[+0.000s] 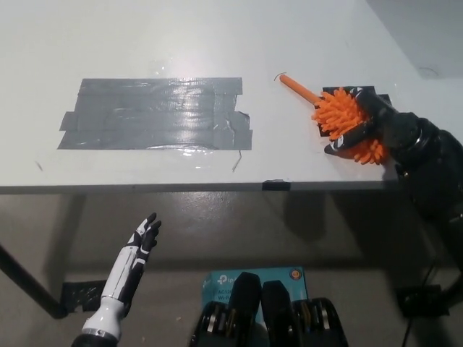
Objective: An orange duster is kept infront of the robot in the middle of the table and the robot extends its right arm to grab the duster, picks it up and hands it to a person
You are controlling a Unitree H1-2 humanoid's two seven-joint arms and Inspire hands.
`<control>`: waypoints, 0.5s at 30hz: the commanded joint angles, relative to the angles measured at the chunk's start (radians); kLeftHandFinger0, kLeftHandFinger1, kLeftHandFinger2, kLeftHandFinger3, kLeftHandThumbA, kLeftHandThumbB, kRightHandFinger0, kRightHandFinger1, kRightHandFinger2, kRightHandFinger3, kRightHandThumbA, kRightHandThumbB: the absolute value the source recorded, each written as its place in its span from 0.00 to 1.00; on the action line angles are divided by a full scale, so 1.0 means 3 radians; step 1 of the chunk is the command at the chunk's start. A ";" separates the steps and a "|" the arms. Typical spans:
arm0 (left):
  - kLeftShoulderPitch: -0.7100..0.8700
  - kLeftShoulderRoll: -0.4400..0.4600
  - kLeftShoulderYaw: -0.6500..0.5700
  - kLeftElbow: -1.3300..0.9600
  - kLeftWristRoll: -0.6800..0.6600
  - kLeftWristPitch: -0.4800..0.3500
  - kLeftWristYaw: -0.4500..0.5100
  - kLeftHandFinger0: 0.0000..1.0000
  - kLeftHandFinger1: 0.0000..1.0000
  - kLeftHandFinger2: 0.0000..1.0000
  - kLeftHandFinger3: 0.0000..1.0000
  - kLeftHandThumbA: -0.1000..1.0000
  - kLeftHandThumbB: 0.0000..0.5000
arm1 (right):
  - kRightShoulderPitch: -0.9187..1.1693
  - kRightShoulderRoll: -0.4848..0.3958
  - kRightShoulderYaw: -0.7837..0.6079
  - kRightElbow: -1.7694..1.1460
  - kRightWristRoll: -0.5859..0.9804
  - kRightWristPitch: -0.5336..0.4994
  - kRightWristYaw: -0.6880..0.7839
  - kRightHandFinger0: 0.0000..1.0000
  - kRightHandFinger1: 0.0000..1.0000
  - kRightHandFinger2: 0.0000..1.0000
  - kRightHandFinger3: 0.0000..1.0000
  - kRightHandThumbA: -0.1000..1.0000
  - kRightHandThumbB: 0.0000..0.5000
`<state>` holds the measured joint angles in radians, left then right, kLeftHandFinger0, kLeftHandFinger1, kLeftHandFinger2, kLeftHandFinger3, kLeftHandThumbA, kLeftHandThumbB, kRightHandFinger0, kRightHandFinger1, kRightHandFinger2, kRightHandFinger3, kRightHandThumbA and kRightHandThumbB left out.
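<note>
Head view. The worktop (217, 43) is white and fills the upper part of the picture. The orange duster (346, 119) lies at the worktop's right side near the front edge, its bristled head resting over a black patch (370, 95) and its orange handle (299, 88) pointing up and to the left, flat on the surface. The right hand (382, 123) is black and sits on the right half of the bristled head; its fingers (351, 137) are spread open over the bristles, not closing on the head. The black forearm runs off toward the lower right. A large patch of grey tape (155, 113) is stuck to the worktop left of centre, well apart from the duster. A small black tab (275, 185) sits on the front edge. The left hand (142, 242) is white with dark fingers, held below the worktop edge at lower left, fingers extended and slightly apart, holding nothing. A teal box (249, 278) lies on the floor beneath.
</note>
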<state>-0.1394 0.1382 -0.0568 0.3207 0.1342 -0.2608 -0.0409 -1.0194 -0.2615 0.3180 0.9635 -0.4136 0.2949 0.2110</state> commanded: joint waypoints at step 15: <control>-0.0146 0.0019 0.0028 -0.0109 0.0031 0.0014 0.0033 1.00 1.00 1.00 1.00 1.00 0.31 | -0.0346 -0.0134 0.0707 0.0729 -0.0376 -0.0150 0.0342 0.78 0.81 0.83 0.99 0.03 0.16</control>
<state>-0.1566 0.1381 -0.0550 0.3182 0.1395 -0.2577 -0.0409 -1.1293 -0.2793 0.4955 1.1446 -0.4927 0.2737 0.2277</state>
